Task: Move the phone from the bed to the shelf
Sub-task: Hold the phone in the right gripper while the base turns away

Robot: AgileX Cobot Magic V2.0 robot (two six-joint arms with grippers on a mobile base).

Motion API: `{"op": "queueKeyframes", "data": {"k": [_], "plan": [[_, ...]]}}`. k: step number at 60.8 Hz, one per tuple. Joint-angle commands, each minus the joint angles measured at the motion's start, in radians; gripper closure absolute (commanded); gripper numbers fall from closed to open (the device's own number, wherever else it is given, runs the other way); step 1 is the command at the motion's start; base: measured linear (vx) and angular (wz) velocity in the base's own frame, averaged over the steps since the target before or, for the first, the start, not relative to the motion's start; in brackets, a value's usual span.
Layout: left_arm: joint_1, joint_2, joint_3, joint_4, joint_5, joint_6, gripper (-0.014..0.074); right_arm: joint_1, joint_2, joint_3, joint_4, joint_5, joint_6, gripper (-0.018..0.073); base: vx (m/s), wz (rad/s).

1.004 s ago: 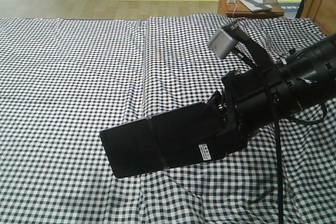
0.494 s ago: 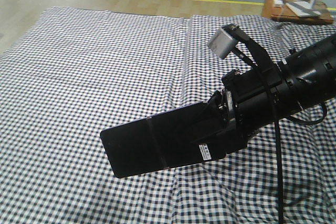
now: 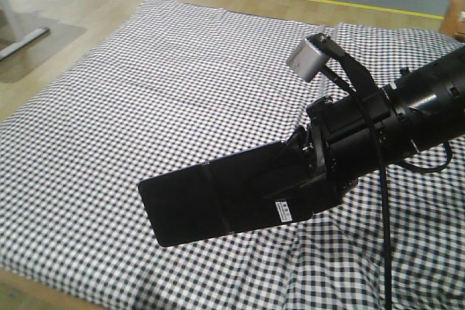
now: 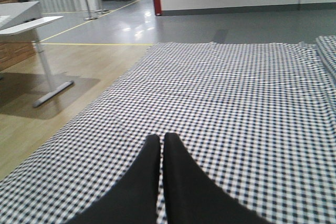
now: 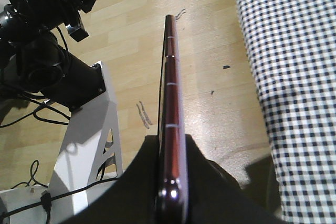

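Pinching the phone [image 5: 170,103] by one short end, the right gripper [image 5: 171,182] has its jaws pressed flat against the two broad faces. From there the long axis runs straight out, away from the wrist. In the front view it slants down to the left, with most of the phone's length sticking out free beyond the jaws. The phone [image 3: 211,201] is off the bed [image 3: 145,92] and hangs in the air above the checked sheet. The wrist view shows wooden floor [image 5: 210,51] beneath its far end and the bed's edge to one side.

The left gripper [image 4: 160,139] hovers over the sheet with its jaws closed together on nothing, so the carry falls to the right arm alone. No shelf shows in any view, so I cannot tell which way it lies.

The phone looks flat, glossy and black, with a crease [image 3: 216,201] across the middle and a white sticker [image 3: 285,210] near the held end. Edge-on it is thin, with a rose-gold rim. It is probably slippery, and with so much overhang it could easily tip.
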Motion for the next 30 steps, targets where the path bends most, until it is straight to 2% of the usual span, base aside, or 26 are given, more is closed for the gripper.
{"op": "queueKeyframes", "data": {"k": [1,30], "plan": [[0.0,-0.01,-0.026,-0.005,-0.07,-0.004,0.0596,-0.002,-0.035,-0.024,0.08,0.058,-0.005,0.056,-0.09,0.35],[0.0,-0.01,-0.026,-0.005,-0.07,-0.004,0.0596,-0.002,-0.035,-0.024,0.08,0.059,-0.005,0.056,-0.1,0.39]]}}
